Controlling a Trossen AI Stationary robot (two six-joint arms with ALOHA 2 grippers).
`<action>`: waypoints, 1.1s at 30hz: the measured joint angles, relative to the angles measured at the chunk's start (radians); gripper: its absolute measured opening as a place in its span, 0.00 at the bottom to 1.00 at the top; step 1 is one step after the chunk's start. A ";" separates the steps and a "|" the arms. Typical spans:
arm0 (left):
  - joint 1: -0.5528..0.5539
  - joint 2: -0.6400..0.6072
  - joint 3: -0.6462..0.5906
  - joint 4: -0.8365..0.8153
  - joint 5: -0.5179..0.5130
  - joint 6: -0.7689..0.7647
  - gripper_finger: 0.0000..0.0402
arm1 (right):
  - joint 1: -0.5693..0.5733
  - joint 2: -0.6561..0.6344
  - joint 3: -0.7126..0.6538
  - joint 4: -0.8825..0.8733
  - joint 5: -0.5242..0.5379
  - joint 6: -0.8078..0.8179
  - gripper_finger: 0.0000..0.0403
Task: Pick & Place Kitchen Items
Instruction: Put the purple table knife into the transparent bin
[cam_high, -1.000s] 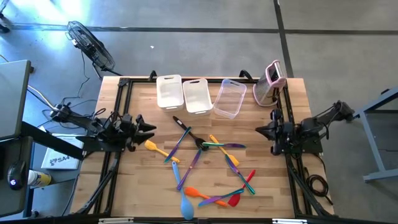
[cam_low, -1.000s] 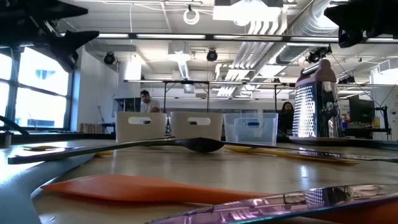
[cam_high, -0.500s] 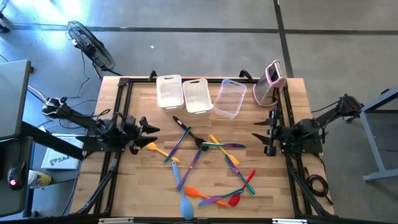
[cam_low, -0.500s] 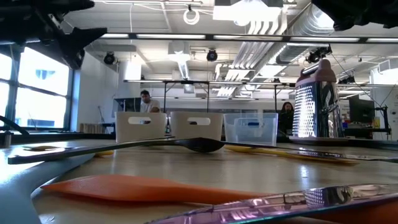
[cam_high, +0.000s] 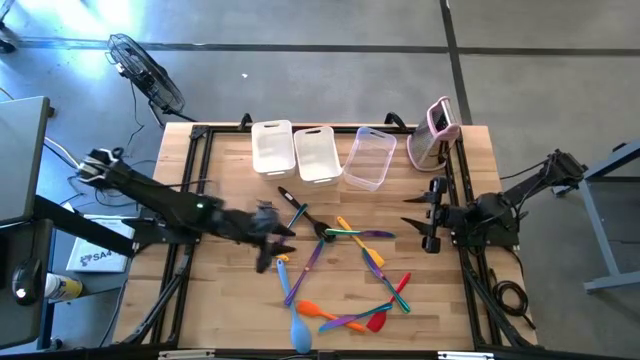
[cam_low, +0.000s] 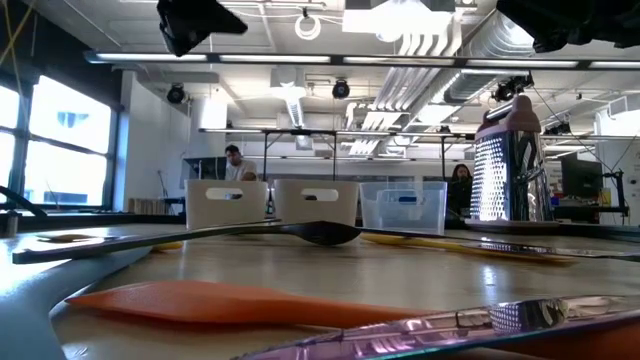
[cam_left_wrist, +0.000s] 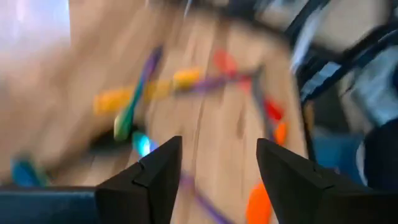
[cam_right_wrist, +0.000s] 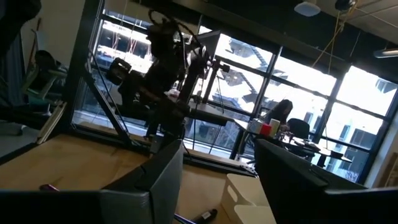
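1. Left gripper (cam_high: 272, 240), left of centre in the high view, hovers over the yellow spatula (cam_high: 252, 240); fingers spread, holding nothing.
2. The utensils (cam_high: 335, 270) lie scattered across the lower centre of the table (cam_high: 470, 160).
3. Right gripper (cam_high: 415, 222), at centre right, is open and empty.

The left arm reaches from the desk's left edge toward the middle, stretched high and long, with its left end effector (cam_high: 272, 232) over the central area and its two dark fingers (cam_left_wrist: 144, 183) spread apart. The right arm sits folded at the right edge, elbow raised outward. Its right end effector (cam_high: 425, 220) points inward, fingers (cam_right_wrist: 149, 186) apart, holding nothing.
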 joint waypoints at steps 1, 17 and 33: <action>0.000 0.054 0.077 -0.110 0.001 -0.056 0.49 | 0.000 0.000 0.000 -0.007 0.000 0.002 0.48; 0.000 0.754 0.868 -0.825 0.222 -0.528 0.46 | 0.003 0.000 0.000 -0.027 -0.007 0.085 0.48; 0.018 0.884 0.878 -0.820 0.278 -0.724 0.46 | 0.003 0.004 0.000 -0.082 -0.115 0.213 0.48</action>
